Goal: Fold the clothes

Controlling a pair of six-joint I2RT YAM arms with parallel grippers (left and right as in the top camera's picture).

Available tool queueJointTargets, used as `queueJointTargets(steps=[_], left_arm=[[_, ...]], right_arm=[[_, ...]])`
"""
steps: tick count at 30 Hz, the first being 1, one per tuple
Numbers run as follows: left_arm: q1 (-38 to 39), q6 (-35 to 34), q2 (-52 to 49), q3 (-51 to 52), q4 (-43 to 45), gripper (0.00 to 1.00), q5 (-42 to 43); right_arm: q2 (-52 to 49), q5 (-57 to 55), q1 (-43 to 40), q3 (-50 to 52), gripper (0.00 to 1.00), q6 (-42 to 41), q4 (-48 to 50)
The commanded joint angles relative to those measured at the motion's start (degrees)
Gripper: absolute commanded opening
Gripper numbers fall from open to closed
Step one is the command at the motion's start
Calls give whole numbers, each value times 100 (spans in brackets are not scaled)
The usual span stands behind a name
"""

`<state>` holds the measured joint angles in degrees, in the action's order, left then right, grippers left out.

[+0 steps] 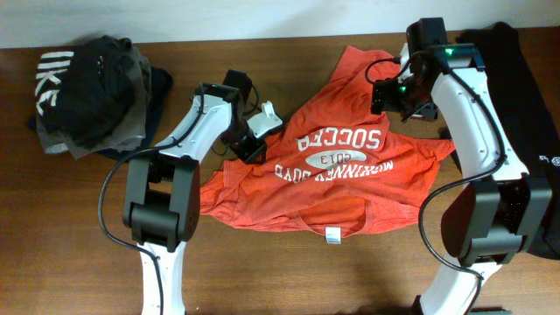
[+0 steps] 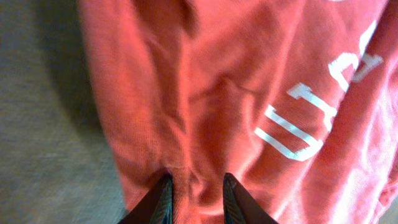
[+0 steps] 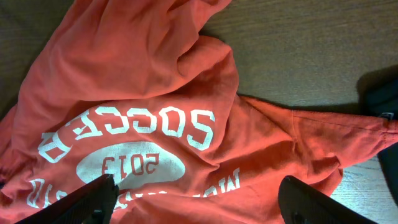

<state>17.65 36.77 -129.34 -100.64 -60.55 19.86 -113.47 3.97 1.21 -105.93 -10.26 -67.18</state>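
Observation:
The red-orange T-shirt (image 1: 324, 188) lies rumpled on the wooden table, its back up, with white lettering showing and the white neck tag (image 1: 332, 234) at the near edge. My left gripper (image 1: 254, 144) is at the shirt's left edge. In the left wrist view its fingers (image 2: 197, 186) are closing on a ridge of the T-shirt (image 2: 236, 93). My right gripper (image 1: 394, 94) hovers over the shirt's upper right part. In the right wrist view its fingers (image 3: 198, 183) are wide open above the lettering on the T-shirt (image 3: 124, 81), holding nothing.
A pile of dark clothes (image 1: 87, 87) sits at the far left of the table (image 1: 70, 219). A black garment (image 1: 516, 105) lies along the right edge, and its corner shows in the right wrist view (image 3: 382, 99).

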Motion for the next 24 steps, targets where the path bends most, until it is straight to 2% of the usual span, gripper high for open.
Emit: queueJointTargets(steps=[1, 3, 4, 8, 13, 18, 24], left_arm=[[-17, 280, -122, -61, -55, 18, -55], [-17, 275, -162, -61, -31, 4, -223], [-17, 271, -186, -61, -7, 1, -369], [-63, -271, -177, -81, 94, 1, -1237], [-417, -1829, -168, -588, -22, 1, -2319], [-988, -2719, -166, -1499, -546, 1, -2385], [-1663, -3335, -166, -2319, -835, 1, -2369]], right_arm=[[-17, 28, 26, 28, 87, 42, 57], [-17, 28, 26, 28, 87, 42, 59], [-17, 28, 26, 28, 87, 42, 59], [-17, 26, 26, 28, 87, 44, 63], [-17, 28, 26, 28, 87, 42, 142], [-17, 28, 26, 28, 87, 42, 144], [-17, 28, 26, 28, 87, 42, 166]])
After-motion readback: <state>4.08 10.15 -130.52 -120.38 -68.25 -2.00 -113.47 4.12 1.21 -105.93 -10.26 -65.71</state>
